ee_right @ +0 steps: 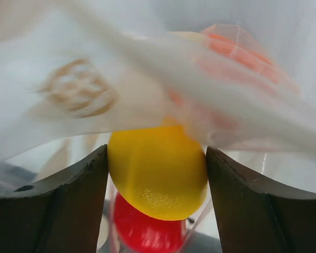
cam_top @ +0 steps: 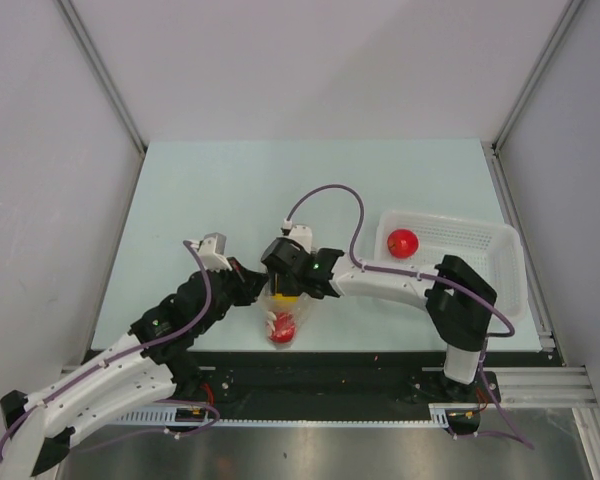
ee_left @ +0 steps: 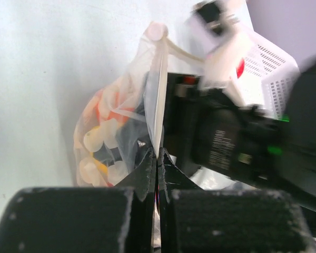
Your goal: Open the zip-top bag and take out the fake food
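The clear polka-dot zip-top bag (cam_top: 283, 318) lies near the table's front edge between my arms, with a red fruit (cam_top: 282, 327) showing inside. My left gripper (ee_left: 158, 156) is shut on the bag's edge (ee_left: 157, 100), pinching the plastic between its jaws. My right gripper (ee_right: 157, 174) is inside the bag's mouth, shut on a yellow fruit (ee_right: 158, 176), with a red fruit (ee_right: 147, 232) below it and bag plastic (ee_right: 121, 100) draped over. In the top view the right gripper (cam_top: 288, 285) sits over the bag's top and the left gripper (cam_top: 256, 292) beside it.
A white perforated basket (cam_top: 480, 265) stands at the right with one red fruit (cam_top: 403, 242) in it; it also shows in the left wrist view (ee_left: 268, 74). A purple cable (cam_top: 330, 195) loops above the right arm. The table's front edge lies just below the bag.
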`<state>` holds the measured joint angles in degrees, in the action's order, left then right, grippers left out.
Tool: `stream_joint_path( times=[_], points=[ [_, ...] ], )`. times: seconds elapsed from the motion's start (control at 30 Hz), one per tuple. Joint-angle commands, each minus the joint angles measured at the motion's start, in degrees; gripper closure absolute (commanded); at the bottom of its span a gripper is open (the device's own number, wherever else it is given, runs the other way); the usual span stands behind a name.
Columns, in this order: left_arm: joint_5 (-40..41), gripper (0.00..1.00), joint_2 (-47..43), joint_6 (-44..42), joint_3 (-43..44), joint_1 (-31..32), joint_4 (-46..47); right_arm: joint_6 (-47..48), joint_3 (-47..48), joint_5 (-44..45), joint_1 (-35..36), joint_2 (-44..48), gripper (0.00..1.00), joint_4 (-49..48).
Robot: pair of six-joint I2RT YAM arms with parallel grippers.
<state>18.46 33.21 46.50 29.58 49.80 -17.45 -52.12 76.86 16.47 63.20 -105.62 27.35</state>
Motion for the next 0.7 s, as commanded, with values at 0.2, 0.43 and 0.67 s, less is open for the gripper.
stream_joint_path(
  times=[0.2, 0.43, 0.67],
  points=[
    [0.8, 1.00, -0.6, -2.7, 4.2, -0.1, -2.4, 3.5, 0.5, 11.1, 3.8, 14.6, 1.00, 1.2],
    [-13.3, 1.00, -0.6, -8.7, 2.6, -0.1, 8.6, 0.1, -0.9, 15.8, 3.1, 18.1, 1.00, 2.3],
    [-11.8, 1.00, 0.7, -7.9, 4.2, -0.1, 4.3, -3.7, -0.8, 17.4, 3.8, 20.9, 1.00, 4.6]
  ],
)
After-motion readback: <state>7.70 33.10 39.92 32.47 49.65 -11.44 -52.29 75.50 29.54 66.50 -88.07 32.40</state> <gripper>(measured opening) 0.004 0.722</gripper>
